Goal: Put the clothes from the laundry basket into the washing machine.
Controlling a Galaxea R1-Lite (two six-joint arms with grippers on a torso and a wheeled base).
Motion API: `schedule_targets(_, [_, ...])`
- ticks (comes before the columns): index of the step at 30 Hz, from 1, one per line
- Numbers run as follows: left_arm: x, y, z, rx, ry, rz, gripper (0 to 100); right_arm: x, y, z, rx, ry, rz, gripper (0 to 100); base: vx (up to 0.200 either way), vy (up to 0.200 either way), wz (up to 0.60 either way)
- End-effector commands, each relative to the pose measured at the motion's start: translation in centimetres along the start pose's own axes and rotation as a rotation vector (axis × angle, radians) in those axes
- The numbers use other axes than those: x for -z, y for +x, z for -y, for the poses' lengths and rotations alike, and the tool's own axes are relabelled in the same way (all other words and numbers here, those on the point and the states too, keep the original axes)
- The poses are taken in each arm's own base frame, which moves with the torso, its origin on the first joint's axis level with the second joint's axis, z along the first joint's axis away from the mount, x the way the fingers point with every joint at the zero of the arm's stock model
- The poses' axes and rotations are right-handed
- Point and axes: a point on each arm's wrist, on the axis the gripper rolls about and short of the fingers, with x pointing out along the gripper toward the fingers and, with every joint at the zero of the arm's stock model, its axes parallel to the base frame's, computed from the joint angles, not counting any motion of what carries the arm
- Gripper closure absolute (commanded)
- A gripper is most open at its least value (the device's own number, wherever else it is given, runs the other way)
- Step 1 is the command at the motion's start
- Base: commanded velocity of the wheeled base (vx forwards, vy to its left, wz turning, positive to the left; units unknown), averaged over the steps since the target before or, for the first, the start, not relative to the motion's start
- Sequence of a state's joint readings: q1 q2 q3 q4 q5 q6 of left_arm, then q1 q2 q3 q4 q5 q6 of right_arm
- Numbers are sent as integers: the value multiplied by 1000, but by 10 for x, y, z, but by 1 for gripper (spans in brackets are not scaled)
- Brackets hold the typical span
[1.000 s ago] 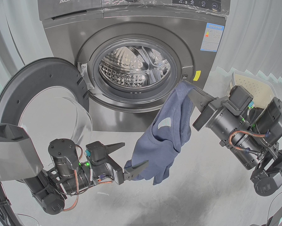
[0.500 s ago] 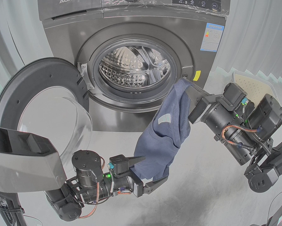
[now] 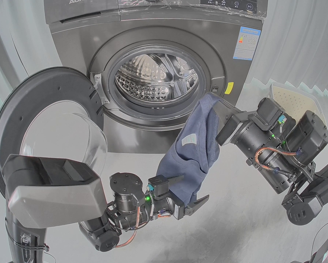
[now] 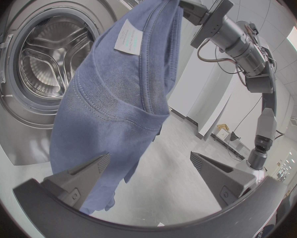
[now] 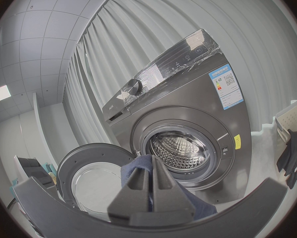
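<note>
A blue garment (image 3: 193, 154) with a white label hangs in the air in front of the washing machine (image 3: 153, 30), just right of and below its open drum (image 3: 156, 77). My right gripper (image 3: 215, 101) is shut on the garment's top edge, and the same pinch shows in the right wrist view, where the right gripper (image 5: 151, 166) holds blue cloth (image 5: 135, 164). My left gripper (image 3: 195, 189) is open low down, one finger on each side of the garment's hanging lower end. In the left wrist view the blue garment (image 4: 122, 93) droops past one finger of the left gripper (image 4: 150, 155).
The round door (image 3: 43, 103) is swung wide open to the left. A white laundry basket (image 3: 295, 101) stands on the floor at the right, with dark clothes (image 5: 295, 156) hanging over its rim. Bare grey floor lies below the garment.
My left gripper has moved to the right, still open, until its fingers sit around the garment's lower end. The right gripper has shifted the garment slightly left, toward the drum.
</note>
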State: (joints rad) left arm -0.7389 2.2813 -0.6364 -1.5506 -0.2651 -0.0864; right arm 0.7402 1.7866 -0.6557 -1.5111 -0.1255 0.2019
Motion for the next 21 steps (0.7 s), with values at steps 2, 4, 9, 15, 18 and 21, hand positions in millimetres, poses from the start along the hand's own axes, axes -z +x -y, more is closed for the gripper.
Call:
schedule_targets(2, [15,24,-8,-36,1,16,0,1,0,-1,-3,3,-1,100,0,0,0])
schedule_targets(4, [16,29,-11,-48,4,26,0,1,0,-2,-4,3,-3,100,0,0,0])
schedule_targets(9, [18,40,-18,-99,9,58,0,1,0,-2,-4,3,-1,100,0,0,0])
schedule_targets(15, [13,39,-25,-144,10,75,0,1,0,-2,-4,3,-3,100,0,0,0])
schedule_targets(18, [13,36,-30,-159,11,71,0,2,-1,-2,-4,3,-4,100,0,0,0])
schedule_targets(21, [10,30,-34,-172,9,69,0,2,-1,-1,-3,2,-7,100,0,0,0])
